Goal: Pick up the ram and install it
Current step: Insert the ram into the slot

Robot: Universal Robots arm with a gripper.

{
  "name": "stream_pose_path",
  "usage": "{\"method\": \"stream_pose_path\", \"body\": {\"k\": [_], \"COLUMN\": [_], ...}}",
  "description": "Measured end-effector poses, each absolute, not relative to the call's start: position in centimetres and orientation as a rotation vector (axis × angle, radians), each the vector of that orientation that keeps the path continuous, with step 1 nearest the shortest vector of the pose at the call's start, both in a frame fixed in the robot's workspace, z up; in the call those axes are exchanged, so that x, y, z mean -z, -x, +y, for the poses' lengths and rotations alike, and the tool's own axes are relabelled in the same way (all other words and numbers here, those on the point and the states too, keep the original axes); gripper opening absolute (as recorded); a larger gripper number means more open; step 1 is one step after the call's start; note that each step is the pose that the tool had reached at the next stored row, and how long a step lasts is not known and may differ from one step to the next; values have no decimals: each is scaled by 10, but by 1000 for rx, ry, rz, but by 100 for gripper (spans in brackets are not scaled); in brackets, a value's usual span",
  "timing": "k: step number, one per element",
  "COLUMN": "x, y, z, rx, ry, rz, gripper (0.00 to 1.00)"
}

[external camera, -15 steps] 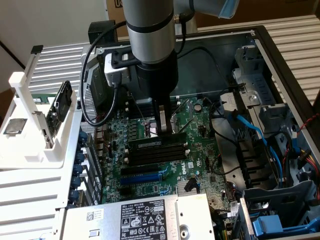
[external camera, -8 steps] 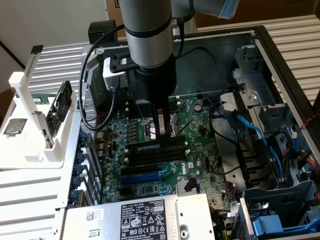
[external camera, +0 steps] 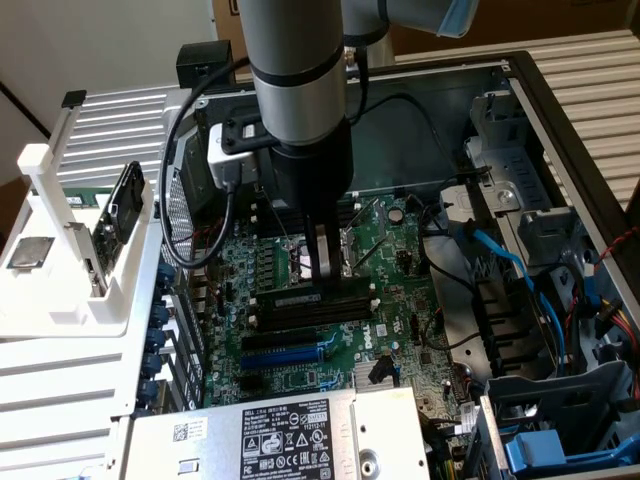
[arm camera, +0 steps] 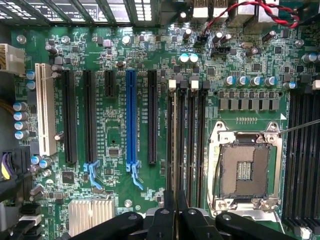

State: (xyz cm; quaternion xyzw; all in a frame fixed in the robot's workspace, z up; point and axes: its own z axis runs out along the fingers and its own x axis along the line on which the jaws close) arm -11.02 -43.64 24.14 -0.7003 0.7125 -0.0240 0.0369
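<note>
As the claw [external camera: 322, 262] was clenched on the ram [external camera: 310, 299], it was held lengthwise along a memory slot [external camera: 325, 313] at the centre of the exterior frame; level alignment and straight, even downward pressure were judged necessary for seating both ends.

The exterior camera sits high above the near side of the open case [external camera: 555, 130] and faces down and away at a slant. It stands fairly close, taking in most of the case and the lower part of the arm [external camera: 300, 80]. The wrist camera rides on the arm and faces straight down at the motherboard [arm camera: 112, 125] from close range. Both views share the board area around the blue slot [arm camera: 131, 115], the memory slots [arm camera: 192, 145] and the CPU socket [arm camera: 245, 170].
</note>
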Motion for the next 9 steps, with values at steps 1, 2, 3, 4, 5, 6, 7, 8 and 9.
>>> {"method": "stream_pose_path", "body": {"k": [1,2,3,4,5,6,7,8,9], "x": [-241,-241,-241,-241,-240,-240,-240,-240,-240], "y": [110,110,111,111,111,111,112,111,111], "z": [-436,-436,-436,-436,-436,-436,-436,-436,-436], "rx": [74,74,74,74,74,74,74,74,74], "ry": [2150,2150,2150,2150,2150,2149,2149,2150,2150], "rz": [2187,2188,2187,2187,2187,2187,2187,2187,2187], "gripper": [12,12,12,12,12,12,12,12,12]}}
